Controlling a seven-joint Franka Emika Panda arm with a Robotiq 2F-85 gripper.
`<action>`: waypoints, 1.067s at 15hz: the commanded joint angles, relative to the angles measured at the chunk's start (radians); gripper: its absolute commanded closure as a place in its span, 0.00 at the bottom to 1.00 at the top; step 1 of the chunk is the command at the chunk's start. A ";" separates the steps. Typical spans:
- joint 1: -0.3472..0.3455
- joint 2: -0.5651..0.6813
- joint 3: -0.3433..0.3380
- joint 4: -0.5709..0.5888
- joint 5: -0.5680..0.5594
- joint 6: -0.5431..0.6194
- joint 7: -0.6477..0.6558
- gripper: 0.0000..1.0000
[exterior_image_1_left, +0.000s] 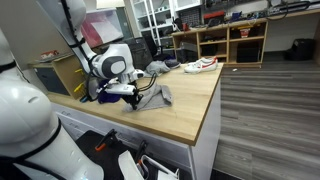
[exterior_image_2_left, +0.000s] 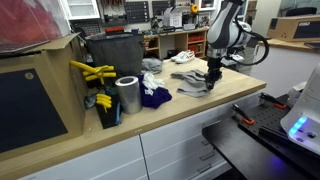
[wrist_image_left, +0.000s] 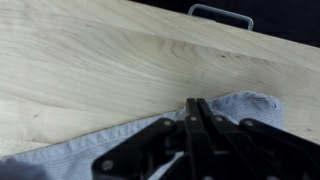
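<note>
A light blue-grey cloth (exterior_image_1_left: 157, 97) (exterior_image_2_left: 193, 86) lies crumpled on the wooden worktop (exterior_image_1_left: 185, 110). My gripper (exterior_image_1_left: 131, 96) (exterior_image_2_left: 210, 76) is down on it, at its edge. In the wrist view the two black fingers stand pressed together, and my gripper (wrist_image_left: 197, 103) meets the cloth (wrist_image_left: 250, 106) right where the fabric borders bare wood. The jaws are shut with the thin fabric at their tips; the pinch itself is hidden under the fingers.
Two white sneakers lie farther along the worktop. A metal cylinder (exterior_image_2_left: 127, 95), a dark blue cloth (exterior_image_2_left: 155, 97), yellow tools (exterior_image_2_left: 92, 72) and a black bin (exterior_image_2_left: 115, 50) crowd one end. A metal handle (wrist_image_left: 220, 12) shows past the worktop's edge.
</note>
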 joint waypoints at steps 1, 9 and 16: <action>0.024 -0.091 0.015 -0.034 0.028 -0.013 -0.028 0.99; 0.127 -0.042 0.021 0.055 0.023 -0.015 0.098 0.99; 0.203 0.110 -0.002 0.237 -0.174 -0.026 0.322 0.99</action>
